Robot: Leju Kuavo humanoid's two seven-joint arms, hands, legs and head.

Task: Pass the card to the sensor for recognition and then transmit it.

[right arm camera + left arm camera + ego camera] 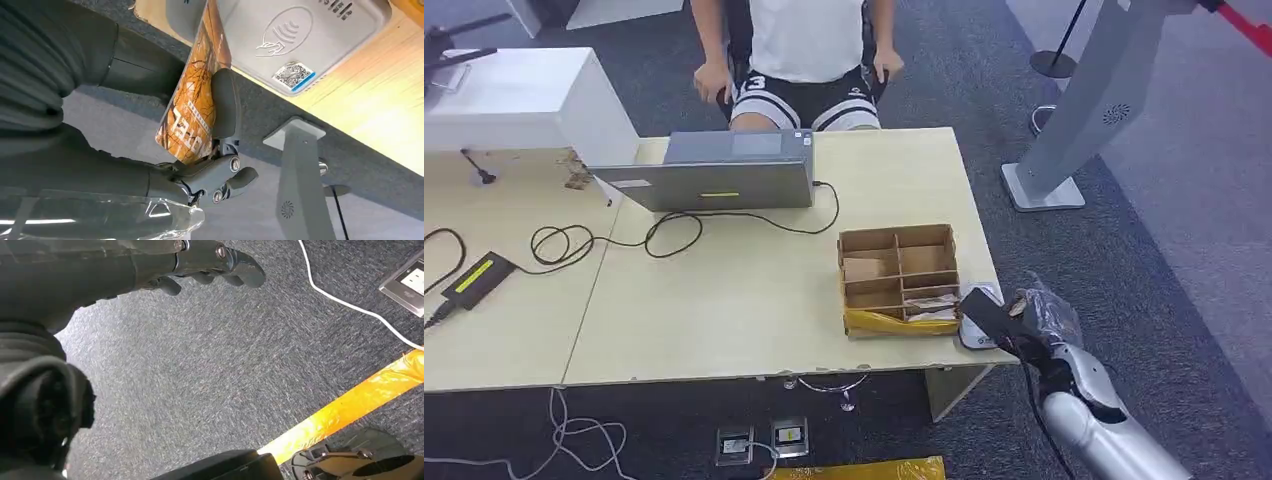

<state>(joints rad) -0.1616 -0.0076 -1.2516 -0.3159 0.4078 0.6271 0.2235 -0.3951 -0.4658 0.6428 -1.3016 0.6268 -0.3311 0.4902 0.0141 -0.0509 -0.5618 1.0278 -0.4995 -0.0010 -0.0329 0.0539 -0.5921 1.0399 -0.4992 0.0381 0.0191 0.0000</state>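
Observation:
My right hand pinches an orange printed card between thumb and finger at the table's right front corner. In the head view the dark mount of my wrist camera lies over the white card sensor. The right wrist view shows the card's far edge held against the grey-white sensor, which bears a contactless symbol and a QR sticker. My left hand hangs over the grey carpet with its fingers stretched out and nothing in them.
A cardboard divider box with cards stands just left of the sensor. A laptop and black cables lie farther back, with a seated person behind the table. A grey stand rises at the right; floor sockets sit below.

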